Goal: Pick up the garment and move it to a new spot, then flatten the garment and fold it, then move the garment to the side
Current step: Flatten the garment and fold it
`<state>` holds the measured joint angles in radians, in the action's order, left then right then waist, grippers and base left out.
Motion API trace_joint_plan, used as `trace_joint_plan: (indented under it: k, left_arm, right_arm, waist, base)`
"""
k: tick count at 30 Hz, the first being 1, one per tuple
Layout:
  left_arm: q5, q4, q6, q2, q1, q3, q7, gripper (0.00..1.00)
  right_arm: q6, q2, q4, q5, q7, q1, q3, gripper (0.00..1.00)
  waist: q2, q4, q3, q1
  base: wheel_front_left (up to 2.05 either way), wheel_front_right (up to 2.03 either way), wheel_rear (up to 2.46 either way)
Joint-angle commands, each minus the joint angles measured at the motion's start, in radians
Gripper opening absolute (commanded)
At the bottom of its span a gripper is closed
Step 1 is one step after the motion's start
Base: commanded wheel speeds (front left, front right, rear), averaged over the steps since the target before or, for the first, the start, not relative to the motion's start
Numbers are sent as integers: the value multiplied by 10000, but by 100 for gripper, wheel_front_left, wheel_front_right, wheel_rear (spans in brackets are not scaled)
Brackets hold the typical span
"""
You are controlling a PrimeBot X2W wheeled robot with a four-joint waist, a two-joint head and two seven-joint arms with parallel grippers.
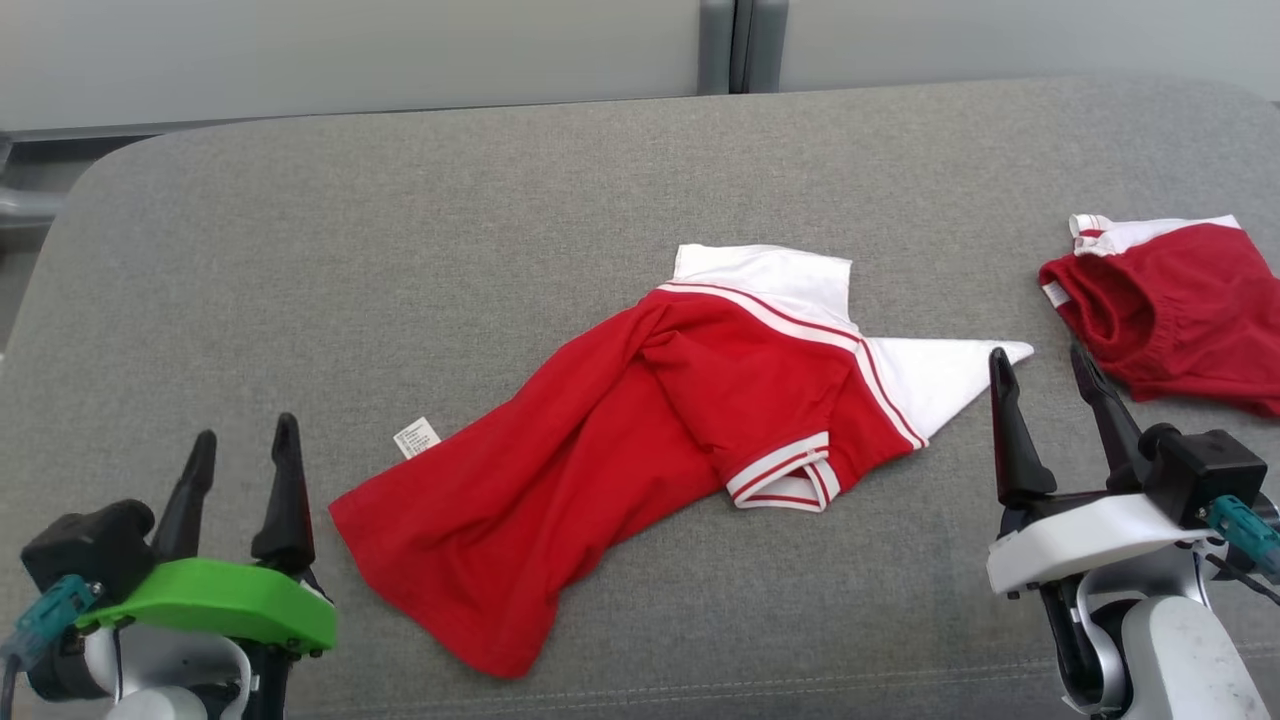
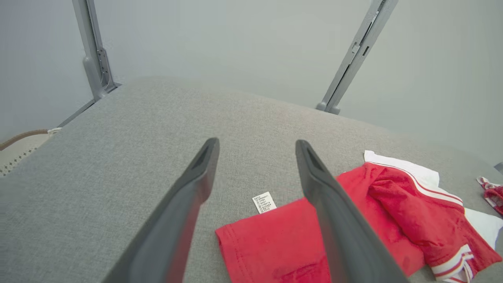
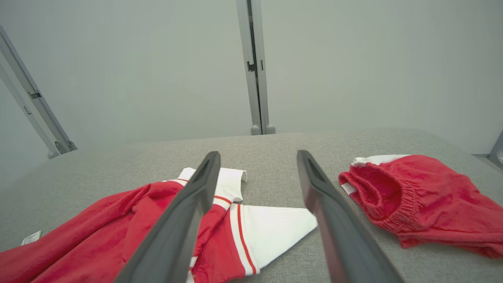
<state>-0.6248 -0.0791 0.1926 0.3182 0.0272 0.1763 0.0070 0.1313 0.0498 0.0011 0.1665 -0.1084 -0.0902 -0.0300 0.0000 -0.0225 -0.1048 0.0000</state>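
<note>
My left gripper (image 1: 246, 428) hangs at the lower left, fingers spread wide with nothing between them, just short of the shirt's bottom hem. A small white label (image 1: 416, 437) pokes out beside that hem.

The red shirt (image 1: 640, 420) lies on a slant across the middle of the grey cushion (image 1: 400, 250). Its hem points toward my left side and its white collar toward the far right. It is rumpled, with one striped sleeve flopped over the body and folds bunched near the collar.

My right gripper (image 1: 1038, 352) is just as open and just as empty, its tips near the pointed white collar flap. Further right lie red shorts (image 1: 1180, 310) (not my job here, I take it), apart from the shirt.

As I judge it, the work is barely begun. The shirt is neither held nor flat, so the lift, the smoothing, the fold and the move aside are all left to do.
</note>
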Motion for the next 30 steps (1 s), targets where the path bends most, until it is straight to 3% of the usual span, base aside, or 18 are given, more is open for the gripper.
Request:
trace_joint_plan:
  k: [1, 13, 21, 30]
  left_arm:
    - [58, 21, -104, 66, 219, -77, -178, 100]
    - [474, 797, -967, 349, -104, -97, -2026, 100]
    - [1088, 1083, -1032, 604, -644, 201, -2328, 100]
    - [1104, 1470, -1384, 424, -184, 434, -2505, 100]
  right_arm:
    - [-12, 19, 91, -97, -43, -108, -68, 100]
    - [-12, 19, 487, -132, 36, 299, -28, 100]
    - [-12, 22, 409, 50, 65, 967, 194, 100]
    - [-12, 21, -9, 136, 195, 1391, 157, 100]
  waist:
    - [0, -95, 112, 0]
    - [0, -274, 844, 0]
    - [0, -288, 1170, 0]
    - [0, -324, 1253, 0]
  base:
    - [0, 0, 0]
    - [0, 0, 0]
    - [0, 0, 0]
    - [0, 0, 0]
